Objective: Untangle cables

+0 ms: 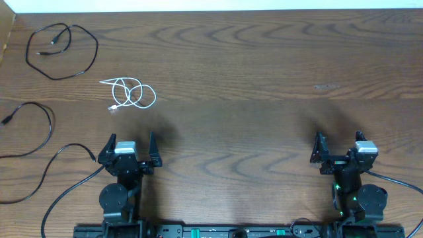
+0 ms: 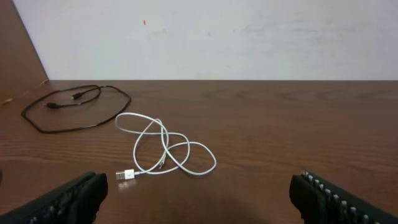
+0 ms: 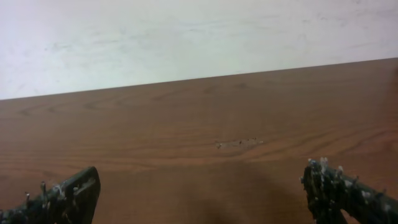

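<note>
A white cable [image 1: 132, 92] lies looped over itself on the left part of the wooden table [image 1: 251, 79]; in the left wrist view [image 2: 163, 148] its USB plug points toward my left finger. A black cable [image 1: 63, 49] lies in a loose ring at the far left; it also shows in the left wrist view [image 2: 78, 107]. Another black cable [image 1: 36, 142] curves along the left edge. My left gripper [image 1: 129, 149] is open and empty, just short of the white cable. My right gripper [image 1: 340, 149] is open and empty at the front right, far from all cables.
A pale wall [image 2: 211, 37] rises behind the table's far edge. A small scuff [image 1: 326, 86] marks the wood at the right. Both arm bases sit at the front edge, with thick black robot wires [image 1: 396, 182] trailing off beside them.
</note>
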### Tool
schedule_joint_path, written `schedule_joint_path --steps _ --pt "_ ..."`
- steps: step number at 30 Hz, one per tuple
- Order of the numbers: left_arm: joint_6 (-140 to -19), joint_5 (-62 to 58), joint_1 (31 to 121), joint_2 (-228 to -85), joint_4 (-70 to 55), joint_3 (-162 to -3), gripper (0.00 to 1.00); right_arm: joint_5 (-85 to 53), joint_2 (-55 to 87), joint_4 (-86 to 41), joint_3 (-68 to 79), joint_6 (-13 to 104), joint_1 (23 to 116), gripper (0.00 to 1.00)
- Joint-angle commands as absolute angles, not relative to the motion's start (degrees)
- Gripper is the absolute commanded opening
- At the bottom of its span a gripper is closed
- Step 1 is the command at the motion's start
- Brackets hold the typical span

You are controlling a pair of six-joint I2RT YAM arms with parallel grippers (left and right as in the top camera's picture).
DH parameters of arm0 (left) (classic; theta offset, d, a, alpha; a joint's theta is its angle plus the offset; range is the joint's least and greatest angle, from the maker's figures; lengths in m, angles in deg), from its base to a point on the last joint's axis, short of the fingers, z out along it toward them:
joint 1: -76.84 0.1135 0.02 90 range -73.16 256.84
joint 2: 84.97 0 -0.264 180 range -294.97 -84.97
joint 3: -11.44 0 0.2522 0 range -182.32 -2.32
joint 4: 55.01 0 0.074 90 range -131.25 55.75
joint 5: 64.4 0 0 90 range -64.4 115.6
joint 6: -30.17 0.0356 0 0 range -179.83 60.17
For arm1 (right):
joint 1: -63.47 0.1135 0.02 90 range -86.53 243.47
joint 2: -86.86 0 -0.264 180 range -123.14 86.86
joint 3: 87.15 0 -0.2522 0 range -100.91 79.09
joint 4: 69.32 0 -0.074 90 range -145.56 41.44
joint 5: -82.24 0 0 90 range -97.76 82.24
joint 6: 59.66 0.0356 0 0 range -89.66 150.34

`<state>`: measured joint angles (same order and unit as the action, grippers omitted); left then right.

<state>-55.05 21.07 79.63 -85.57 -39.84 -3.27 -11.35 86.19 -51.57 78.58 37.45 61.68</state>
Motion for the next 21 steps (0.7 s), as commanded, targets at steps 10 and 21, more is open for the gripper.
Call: schedule_joint_path --steps 10,21 --pt "-54.7 20.8 79.3 -85.1 -37.4 -2.6 0.98 -11.0 86.6 -51.5 78.8 36.9 62.1 0.99" --pt "-54.7 20.7 79.1 -85.1 -37.4 -2.6 0.98 -11.0 86.6 -51.5 78.8 37.0 62.1 0.99"
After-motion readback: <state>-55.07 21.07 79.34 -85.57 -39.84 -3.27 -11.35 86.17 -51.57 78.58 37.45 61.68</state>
